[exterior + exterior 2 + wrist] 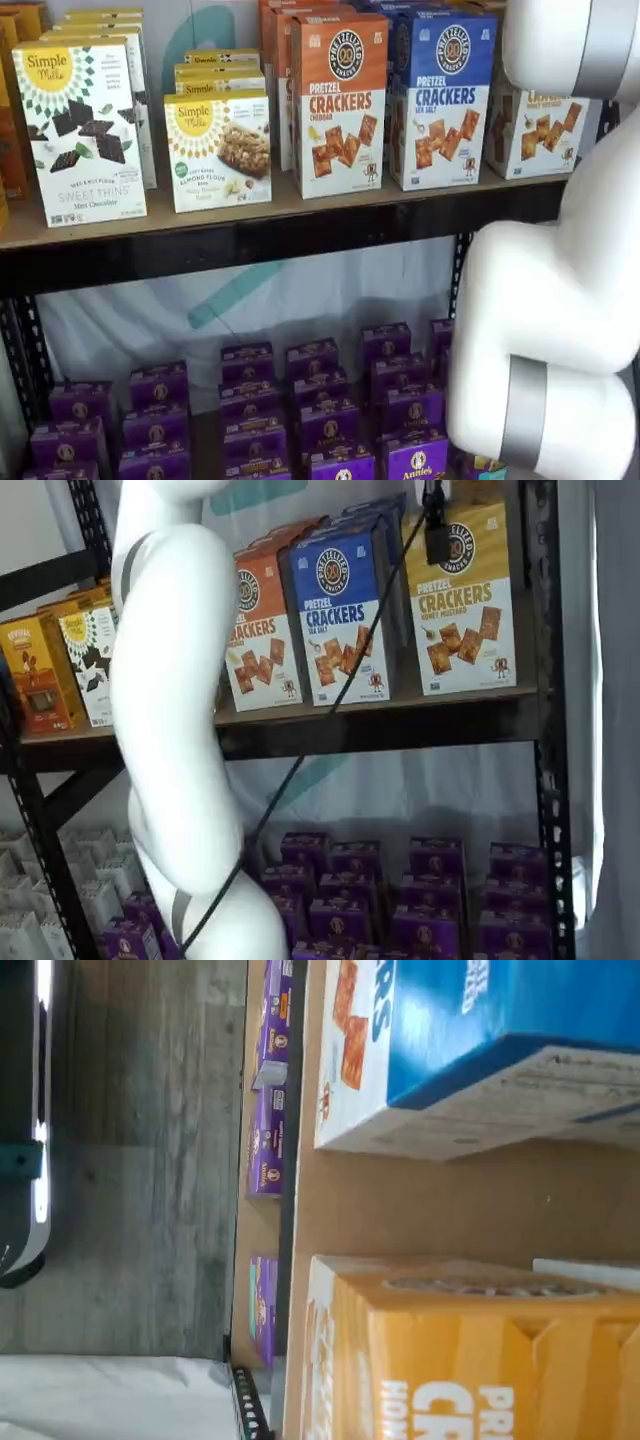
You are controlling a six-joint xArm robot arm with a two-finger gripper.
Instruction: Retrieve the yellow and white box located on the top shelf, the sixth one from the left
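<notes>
The yellow and white box stands at the right end of the top shelf, right of a blue cracker box. In a shelf view the arm hides its upper part, and only the white lower part shows. The wrist view looks down on its yellow top, with bare plank between it and the blue box. My gripper shows only as a black piece hanging from the view's top edge with a cable, in front of the yellow box's upper left. No gap between fingers can be made out.
An orange cracker box and white Simple Mills boxes stand further left on the shelf. Several purple boxes fill the lower shelf. My white arm covers the right side of a shelf view. A black upright stands right of the yellow box.
</notes>
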